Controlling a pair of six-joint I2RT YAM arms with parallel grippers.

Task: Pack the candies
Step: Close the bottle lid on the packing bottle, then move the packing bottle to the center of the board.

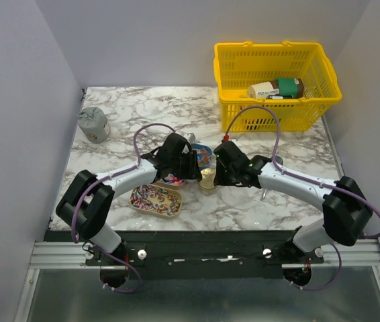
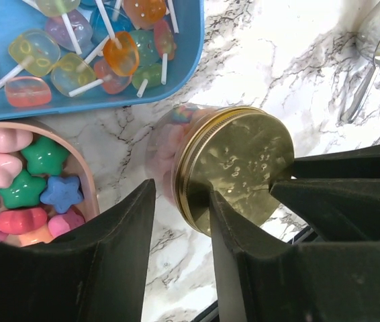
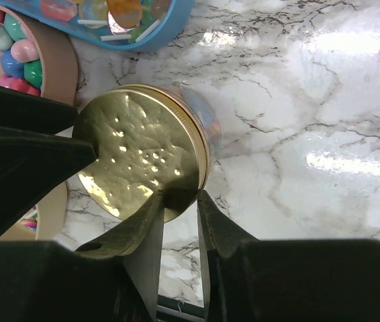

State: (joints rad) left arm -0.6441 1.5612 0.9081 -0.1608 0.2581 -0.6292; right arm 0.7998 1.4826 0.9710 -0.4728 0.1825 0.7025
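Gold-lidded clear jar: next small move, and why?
Probably close the left end effector on the gold-lidded clear jar: its fingers stand open at the jar's side while the right end effector sits at the lid rim, so the jar needs steadying before any twist.

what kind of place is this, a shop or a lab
Probably a robot lab test cell, not a shop: two arms on a metal rail, plain walls boxing in the marble-pattern table, with a yellow basket and candies laid out as props.
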